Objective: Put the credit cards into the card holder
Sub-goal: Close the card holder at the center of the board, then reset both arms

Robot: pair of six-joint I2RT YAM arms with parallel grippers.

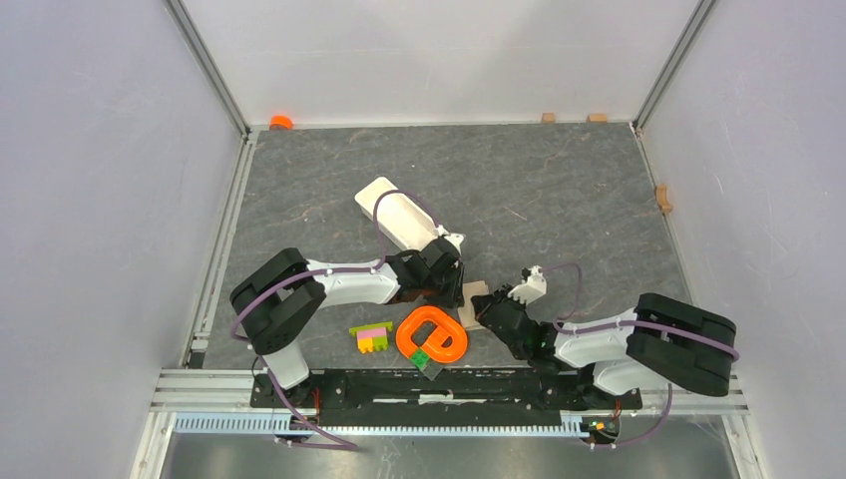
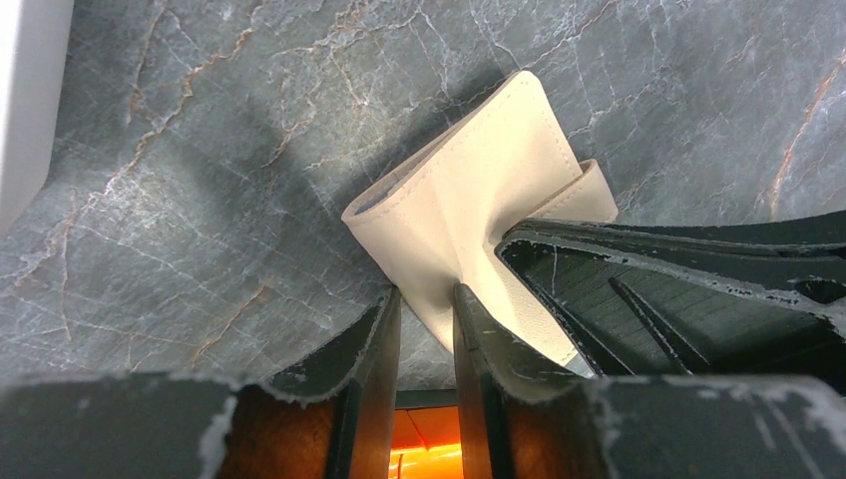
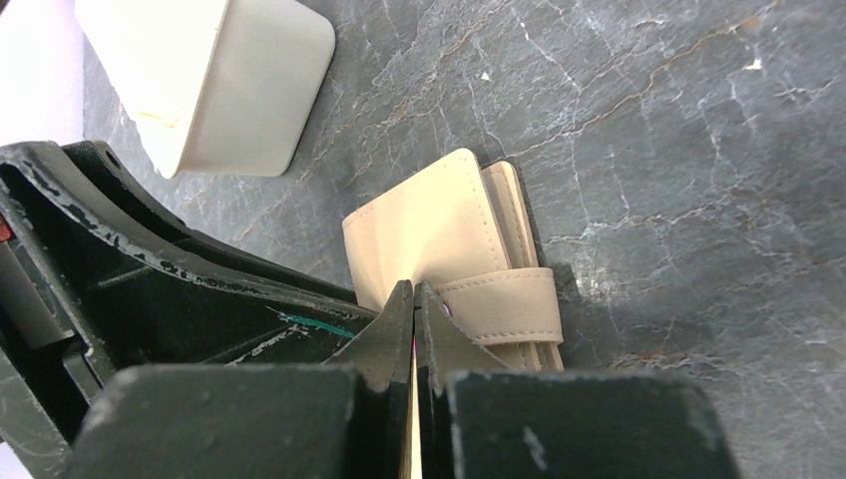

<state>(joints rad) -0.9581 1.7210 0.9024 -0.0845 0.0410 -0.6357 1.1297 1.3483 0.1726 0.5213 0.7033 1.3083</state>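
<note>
both grippers on the card holder, clasp tab looks closed

card holder [image 3: 429, 235] sits on the table [image 3: 648, 150], centre-front, near the white tray [image 3: 219, 80], w/ both arms crowded onto it. the clasp tab [image 3: 504, 304] wraps round the edge, so by my read it's closed & you're on the opening step. no slot showing yet. the credit cards: can't pick out either one for sure in any view.

how to do this well, imo: treat the l side as your anchor. don't lift w/ it, just pin. work the r tips in at the root of the tab & peel it away from the fold, low & slow, so the holder doesn't skid or tent up. the two grippers are almost touching each other, so small moves only, one arm at a time.

left gripper [image 2: 427, 294]: closed down to a narrow gap. a corner of the cover fills that gap, so it looks clamped on the holder.

right gripper [image 3: 413, 289]: fingers all but together, tips touching the cover right beside the tab. a thin pale sliver sits between them. can't tell if that's the holder's own edge or a card seen edge-on.
</note>
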